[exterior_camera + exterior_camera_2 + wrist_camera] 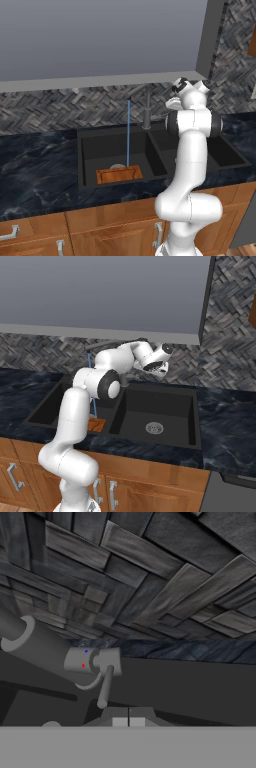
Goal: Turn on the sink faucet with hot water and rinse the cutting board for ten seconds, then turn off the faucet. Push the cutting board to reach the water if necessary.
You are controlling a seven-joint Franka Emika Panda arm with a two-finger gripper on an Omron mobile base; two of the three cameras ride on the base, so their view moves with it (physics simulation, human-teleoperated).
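Observation:
The black double-basin sink (pixel 85 150) (pixel 197 421) is set in the counter. The orange-brown cutting board (pixel 119 175) (pixel 96 424) lies flat at the front of the left basin. A thin blue stream of water (pixel 128 132) (pixel 89 363) drops from the spout and meets the board near its far edge. Between the basins stands the faucet (pixel 147 112) (pixel 40 647); its thin lever (pixel 105 687) sticks out towards the hand. My gripper (pixel 129 722) (pixel 160 369) (pixel 174 103) is shut and empty, hovering just right of the faucet close to the lever's tip. Whether it touches the lever I cannot tell.
The right basin has a round silver drain (pixel 154 428). Dark marbled countertop (pixel 35 170) runs on both sides. A grey window is set back in the wall above the herringbone backsplash (pixel 165 587), behind and above my hand. Wooden cabinet fronts (pixel 110 227) are below.

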